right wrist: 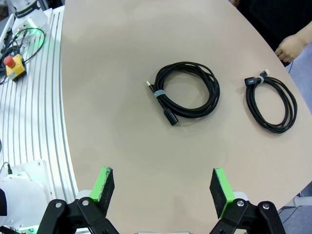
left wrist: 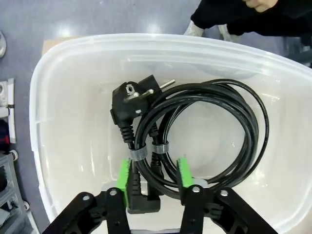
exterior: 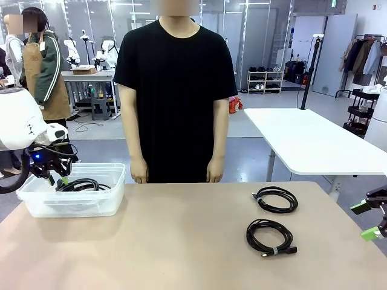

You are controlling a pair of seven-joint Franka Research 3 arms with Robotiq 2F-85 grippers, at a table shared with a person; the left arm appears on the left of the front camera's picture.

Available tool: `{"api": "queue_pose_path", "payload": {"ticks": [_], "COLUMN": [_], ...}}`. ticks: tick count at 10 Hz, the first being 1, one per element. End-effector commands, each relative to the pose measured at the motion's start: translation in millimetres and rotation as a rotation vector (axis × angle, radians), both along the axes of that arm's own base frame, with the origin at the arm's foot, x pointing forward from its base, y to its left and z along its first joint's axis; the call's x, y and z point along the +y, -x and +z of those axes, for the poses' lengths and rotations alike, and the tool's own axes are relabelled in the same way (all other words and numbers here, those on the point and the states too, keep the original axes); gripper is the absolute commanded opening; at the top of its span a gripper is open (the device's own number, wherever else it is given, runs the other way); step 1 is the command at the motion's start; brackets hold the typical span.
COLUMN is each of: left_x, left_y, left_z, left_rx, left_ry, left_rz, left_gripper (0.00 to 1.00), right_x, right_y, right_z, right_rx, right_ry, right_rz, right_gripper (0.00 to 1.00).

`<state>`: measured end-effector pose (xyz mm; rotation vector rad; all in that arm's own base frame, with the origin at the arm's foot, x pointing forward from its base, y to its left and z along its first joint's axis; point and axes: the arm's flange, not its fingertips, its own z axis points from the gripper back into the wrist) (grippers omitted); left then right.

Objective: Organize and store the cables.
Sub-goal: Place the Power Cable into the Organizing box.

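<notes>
Two coiled black cables (exterior: 84, 184) with grey ties and round plugs lie inside the clear plastic bin (exterior: 115, 199) at the table's left. My left gripper (exterior: 60, 179) hangs over the bin's left side. In the left wrist view its green pads (left wrist: 184, 170) stand apart on either side of the coils (left wrist: 243, 126), so the left gripper (left wrist: 153, 173) is open. Two more coiled cables rest on the right half of the table: a farther one (exterior: 294, 202) and a nearer one (exterior: 254, 238) with a pale tie. My right gripper (exterior: 364, 220) waits open at the right edge.
A person in a black shirt stands at the far side, hands hanging at the table's edge (exterior: 139, 175). The right wrist view shows the tied coil (right wrist: 212, 92) near the centre, the other coil (right wrist: 275, 129) to its right, and bare tabletop (right wrist: 122, 146) between the fingers (right wrist: 163, 187).
</notes>
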<state>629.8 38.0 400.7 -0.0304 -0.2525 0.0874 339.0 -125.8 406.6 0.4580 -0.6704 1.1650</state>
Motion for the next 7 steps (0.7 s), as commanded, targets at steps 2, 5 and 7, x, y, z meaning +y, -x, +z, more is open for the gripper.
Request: {"api": "queue_pose_path", "payload": {"ticks": [2,5,7], "left_x": [1,4,4], "left_y": [4,10,19], "left_z": [9,12,12], "left_rx": [-0.004,-0.020,-0.033], "left_ry": [-0.016,-0.020,0.023], "left_rz": [0.026,0.028,-0.004], "left_gripper": [1.00,1.00,1.00], "right_x": [-1,-1,-1], "right_y": [-2,-2,-2], "right_z": [1,1,1], "right_rx": [-0.009,-0.009,-0.009], "right_ry": [-0.014,-0.014,-0.014], "right_rz": [0.005,0.005,0.005], "right_gripper": [1.00,1.00,1.00]}}
